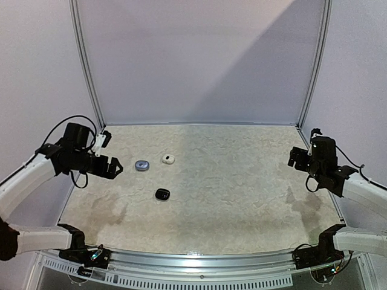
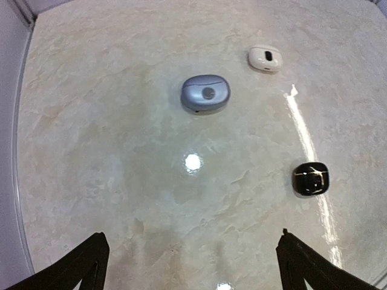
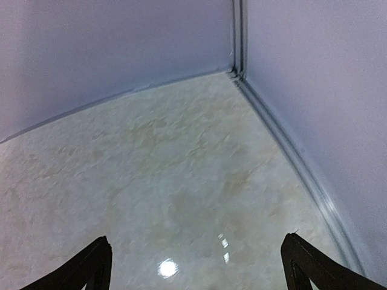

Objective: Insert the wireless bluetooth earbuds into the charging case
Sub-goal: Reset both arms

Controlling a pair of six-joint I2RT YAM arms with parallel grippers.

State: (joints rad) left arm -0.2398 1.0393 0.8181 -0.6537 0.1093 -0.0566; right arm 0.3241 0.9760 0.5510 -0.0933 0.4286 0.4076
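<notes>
Two claws hover over the marbled surface (image 1: 242, 199), each with its fingers spread wide apart and gripping nothing. The left claw (image 2: 193, 235) is at the left edge and the right claw (image 3: 196, 238) is well away at the right edge, facing the back corner. Nearest the arm bases lies a black charging case (image 1: 162, 194). Farther back, just right of the left claw, sits a silvery-blue case (image 1: 142, 165). A white case (image 1: 168, 159) with a dark oval on top lies near it, slightly farther still. All three rest apart from each other. Whether earbuds sit inside any of them cannot be told. Pale walls (image 1: 199, 60) close the back.
</notes>
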